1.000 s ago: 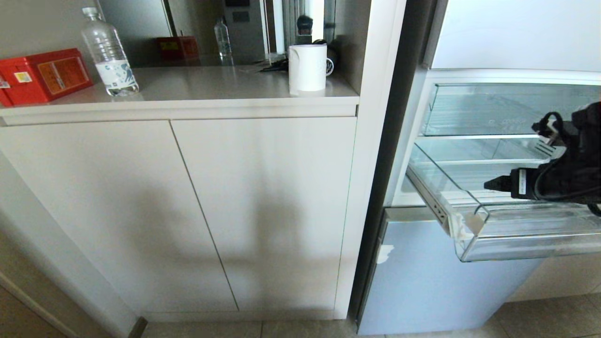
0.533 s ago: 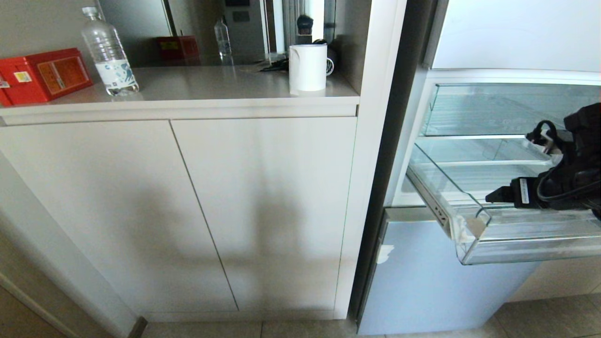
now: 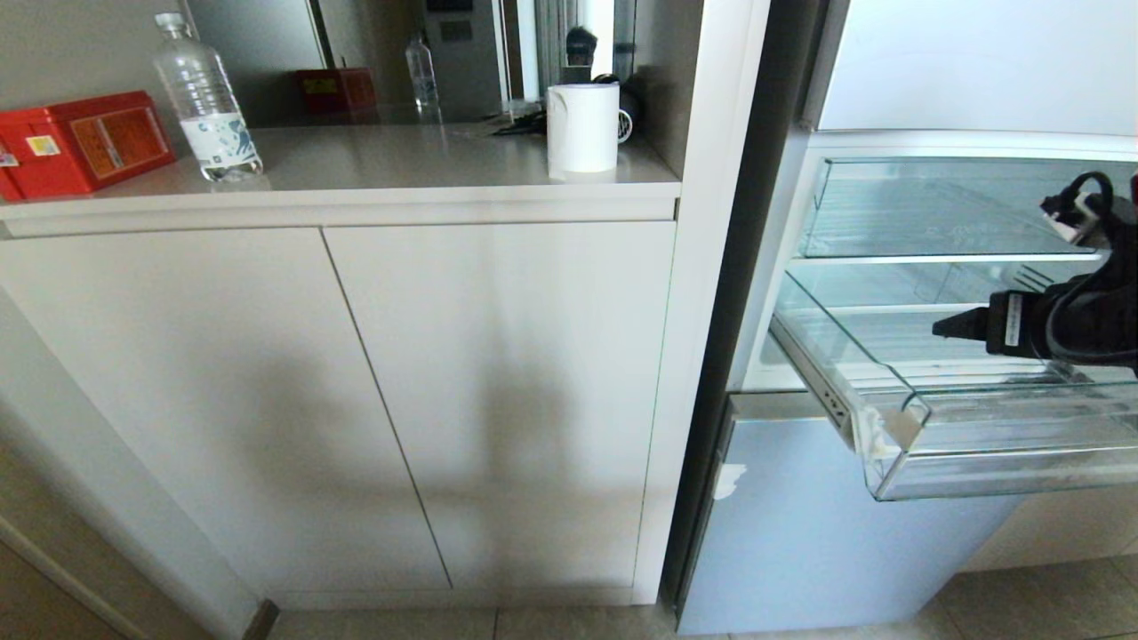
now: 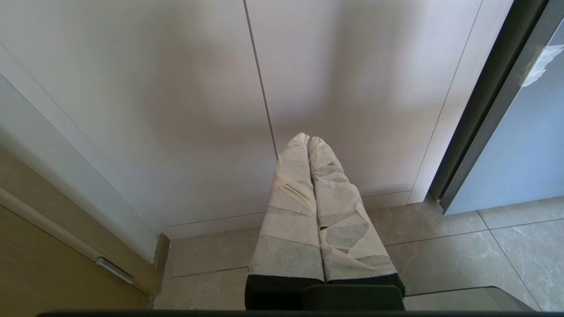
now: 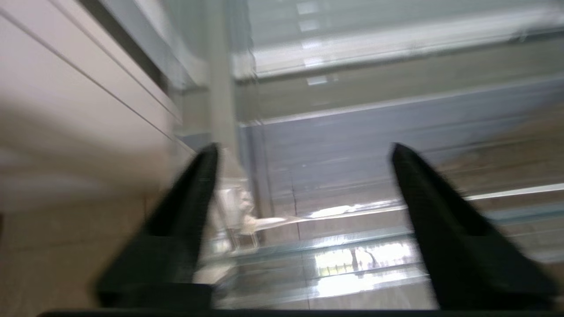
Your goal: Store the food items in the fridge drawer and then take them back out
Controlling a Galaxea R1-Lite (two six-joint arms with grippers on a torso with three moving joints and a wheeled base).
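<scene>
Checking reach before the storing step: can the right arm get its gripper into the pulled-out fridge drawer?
Probably yes. The fridge drawer stands pulled out with its top open, and the right gripper, fingers apart and empty, hangs just above it with nothing between.

Right arm [image 3: 1058,324] higher above drawer [image 3: 978,462]

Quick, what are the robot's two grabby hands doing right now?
Left gripper: shut, holding nothing, parked by the cabinet doors.
Right gripper: open, empty, above the fridge drawer.
</scene>
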